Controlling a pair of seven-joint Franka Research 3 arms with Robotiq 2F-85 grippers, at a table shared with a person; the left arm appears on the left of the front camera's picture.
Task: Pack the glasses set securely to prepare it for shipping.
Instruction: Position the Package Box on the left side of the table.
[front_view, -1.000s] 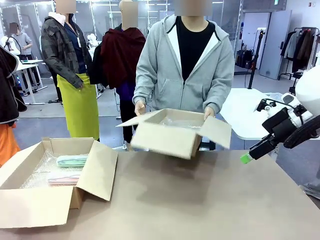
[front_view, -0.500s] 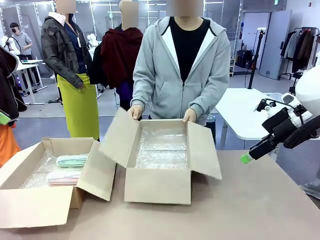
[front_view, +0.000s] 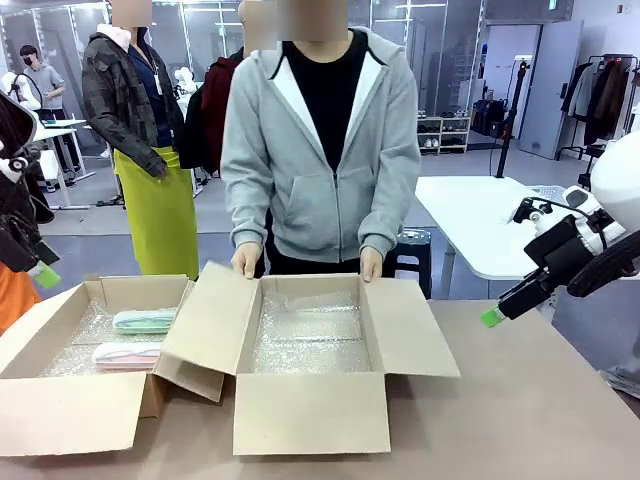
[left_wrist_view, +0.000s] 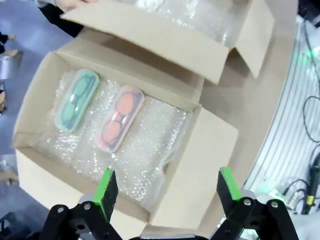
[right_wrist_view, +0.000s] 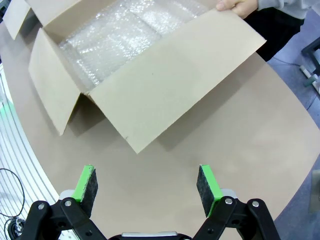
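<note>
The glasses set lies on bubble wrap in the open cardboard box (front_view: 70, 405) at the table's left: a mint green case (front_view: 143, 320) behind a pale pink case (front_view: 127, 354). From the left wrist view, the mint case (left_wrist_view: 76, 99) and the pink case (left_wrist_view: 120, 117) lie side by side below my left gripper (left_wrist_view: 167, 187), which is open and empty. In the front view that left gripper (front_view: 42, 274) hangs at the left edge, above the box. My right gripper (front_view: 491, 316) is open at the right, above bare table; its wrist camera also shows the right gripper (right_wrist_view: 147, 182) empty.
A second open box (front_view: 310, 410) lined with bubble wrap stands mid-table, its left flap over the first box's right flap. The person's hands (front_view: 246, 262) rest on its far edge. From the right wrist, the box's flap (right_wrist_view: 170, 75) lies ahead. Bare table lies to the right.
The person has set the second box down on the table and moved it left and nearer to me. My left gripper has come into view at the left edge. The right arm is unmoved.
</note>
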